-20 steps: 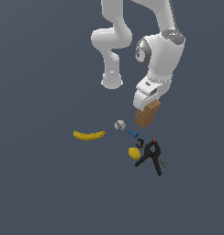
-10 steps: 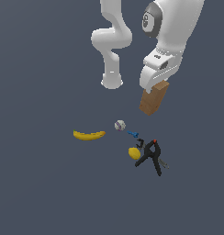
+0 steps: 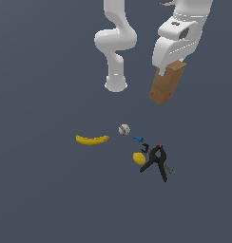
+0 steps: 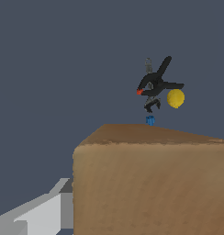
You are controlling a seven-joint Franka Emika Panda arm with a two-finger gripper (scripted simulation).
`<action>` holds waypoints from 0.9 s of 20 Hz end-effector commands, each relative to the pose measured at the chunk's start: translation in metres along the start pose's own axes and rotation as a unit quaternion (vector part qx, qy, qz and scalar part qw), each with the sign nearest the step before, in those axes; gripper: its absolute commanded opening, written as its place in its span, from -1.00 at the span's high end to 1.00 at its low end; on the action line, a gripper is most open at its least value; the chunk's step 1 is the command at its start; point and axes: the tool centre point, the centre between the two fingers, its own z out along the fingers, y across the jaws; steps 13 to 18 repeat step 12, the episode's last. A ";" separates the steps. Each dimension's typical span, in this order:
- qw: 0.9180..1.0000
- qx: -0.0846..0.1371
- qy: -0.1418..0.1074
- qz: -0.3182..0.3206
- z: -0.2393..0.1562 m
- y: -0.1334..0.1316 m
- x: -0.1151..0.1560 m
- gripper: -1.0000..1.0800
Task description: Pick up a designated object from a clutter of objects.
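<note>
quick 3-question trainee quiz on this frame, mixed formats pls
1. True or false: the brown box is resting on the floor.
2. Which item lies farthest toward the exterior view's left? A) banana B) ball C) black clamp
3. Fill in: the yellow lump sits right beside the ____.

Key: 1 false, it hangs in the end effector, well above the other items. 2 A. 3 black clamp.

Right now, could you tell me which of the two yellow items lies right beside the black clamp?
The small yellow lump, against the black clamp; the yellow banana lies apart.
</note>
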 end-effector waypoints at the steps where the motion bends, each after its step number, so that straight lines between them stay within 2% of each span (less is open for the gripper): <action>1: 1.000 -0.001 0.003 0.000 -0.018 -0.003 0.000 1.00; 8: 1.000 -0.002 0.003 0.001 -0.042 -0.008 0.000 1.00; 18: 1.000 -0.002 0.003 0.001 -0.045 -0.008 0.000 1.00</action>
